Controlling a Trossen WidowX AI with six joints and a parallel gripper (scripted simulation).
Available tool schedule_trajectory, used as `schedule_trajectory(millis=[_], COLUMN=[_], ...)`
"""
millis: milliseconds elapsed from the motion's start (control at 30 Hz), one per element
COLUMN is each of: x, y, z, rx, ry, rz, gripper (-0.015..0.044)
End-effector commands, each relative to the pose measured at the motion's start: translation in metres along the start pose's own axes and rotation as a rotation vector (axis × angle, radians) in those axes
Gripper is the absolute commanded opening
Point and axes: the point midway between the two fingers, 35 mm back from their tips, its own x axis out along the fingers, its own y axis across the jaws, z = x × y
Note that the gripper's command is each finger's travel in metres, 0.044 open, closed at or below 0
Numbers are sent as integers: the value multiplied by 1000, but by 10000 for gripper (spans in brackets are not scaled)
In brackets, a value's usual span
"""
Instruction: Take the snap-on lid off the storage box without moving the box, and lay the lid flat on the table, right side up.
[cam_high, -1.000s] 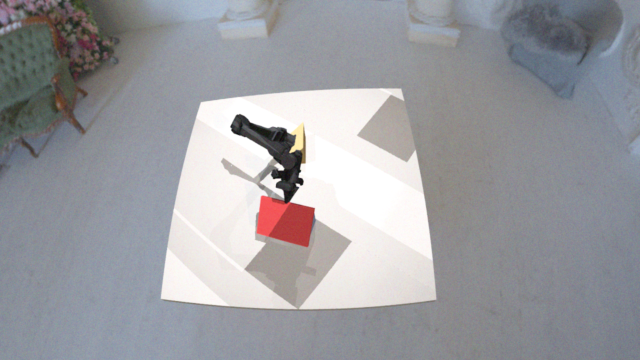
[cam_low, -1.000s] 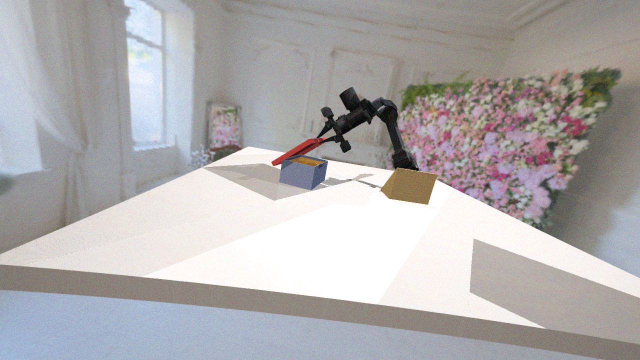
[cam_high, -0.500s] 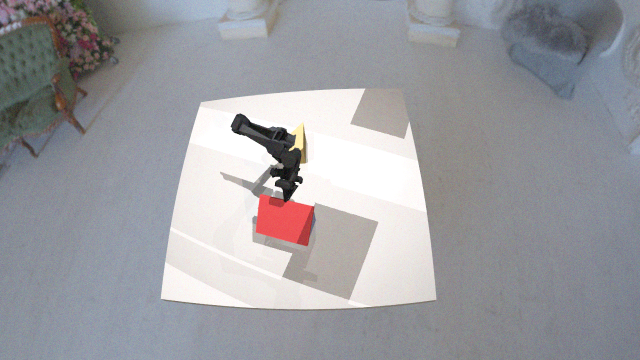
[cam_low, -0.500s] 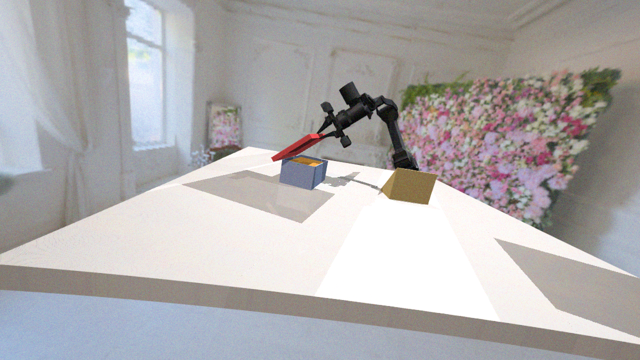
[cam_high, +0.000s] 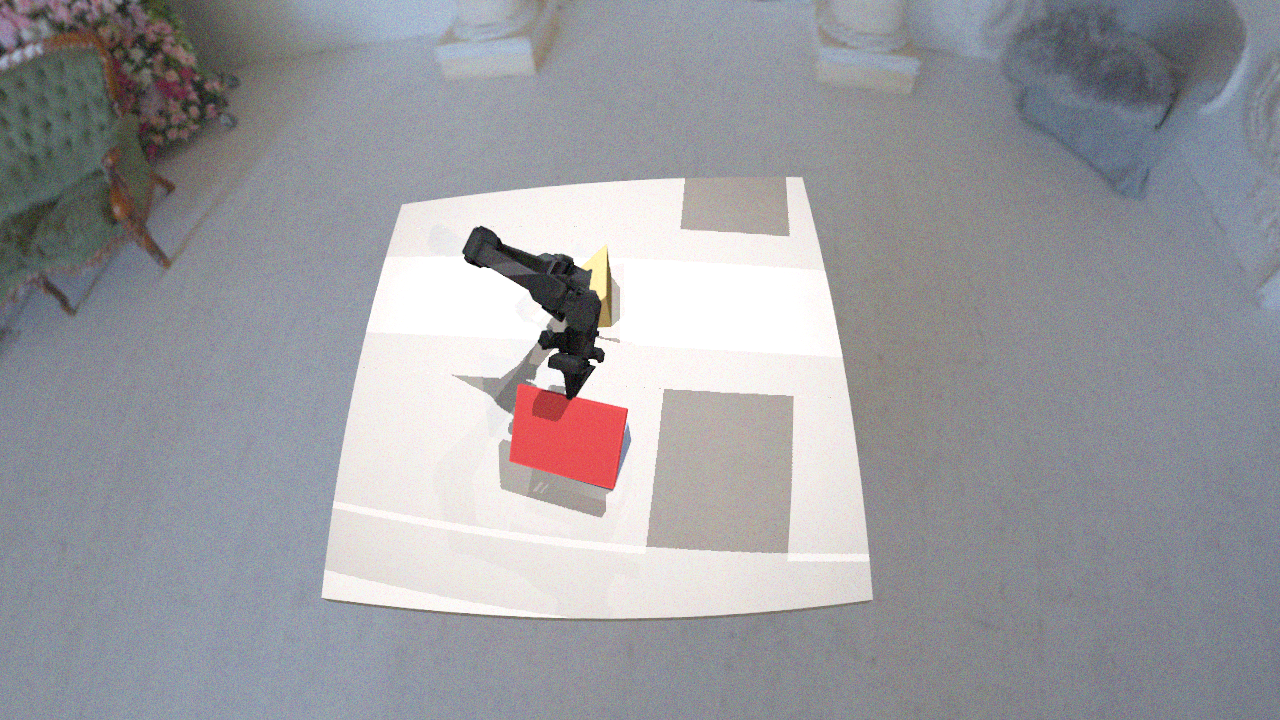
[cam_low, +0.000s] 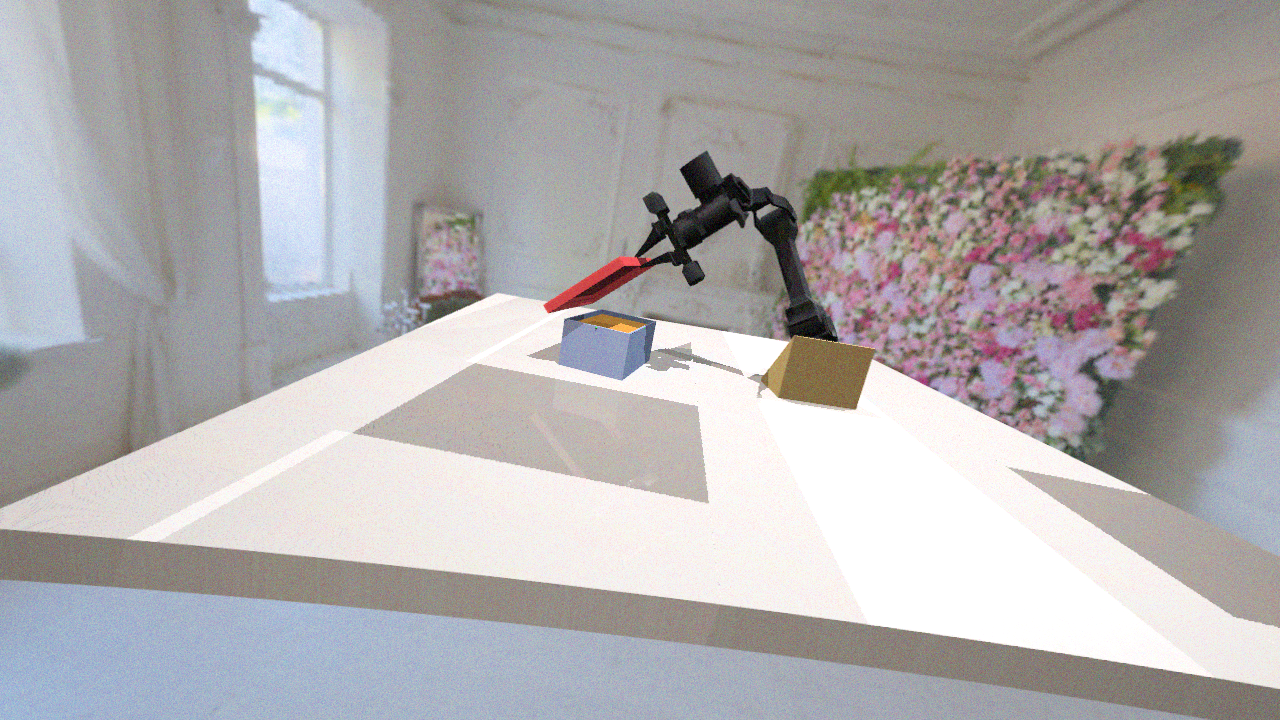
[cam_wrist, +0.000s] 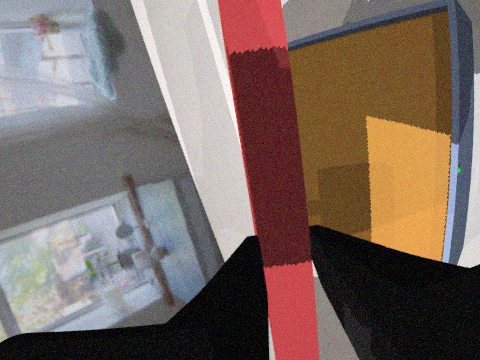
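The red lid (cam_high: 569, 440) (cam_low: 592, 285) (cam_wrist: 272, 160) is off the box and held in the air above it, tilted, with its far edge lower than the edge at my fingers. My gripper (cam_high: 572, 394) (cam_low: 646, 259) (cam_wrist: 283, 242) is shut on the lid's near edge. The blue storage box (cam_low: 604, 351) (cam_wrist: 462, 120) stands upright on the table (cam_high: 429, 465) (cam_low: 501, 528), open at the top, with an orange interior. In the top view the lid hides most of the box.
A yellow wedge-shaped block (cam_high: 604, 291) (cam_low: 821, 374) stands on the table beside the arm, on the arm-base side of the box. Grey patches of shade lie on the table top.
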Motion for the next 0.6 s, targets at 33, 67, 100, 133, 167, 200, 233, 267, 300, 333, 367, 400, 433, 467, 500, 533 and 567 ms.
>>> schedule_trajectory(millis=[33,67,100,133,167,200,233,267,300,333,367,400,433,467,500,533,567], x=[-7,-8,-8,-9,-10,-11,-12,-13,-14,-14,-15,-16,-17,-18,-19,-19,-19], y=[8,9,10,11,12,13,14,15,16,17,18,19,20,21,22,23,23], z=[0,0,0,0,0,0,0,0,0,0,0,0,0,0,0,0,0], rx=[9,9,9,9,9,9,9,9,9,9,9,9,9,9,9,9,9], ry=[-2,-2,-2,-2,-2,-2,-2,-2,-2,-2,-2,-1,-1,-1,-1,-1,-1], rz=[9,9,8,8,8,8,8,8,8,8,8,8,8,8,8,8,8], gripper=[0,0,0,0,0,0,0,0,0,0,0,0,0,0,0,0,0])
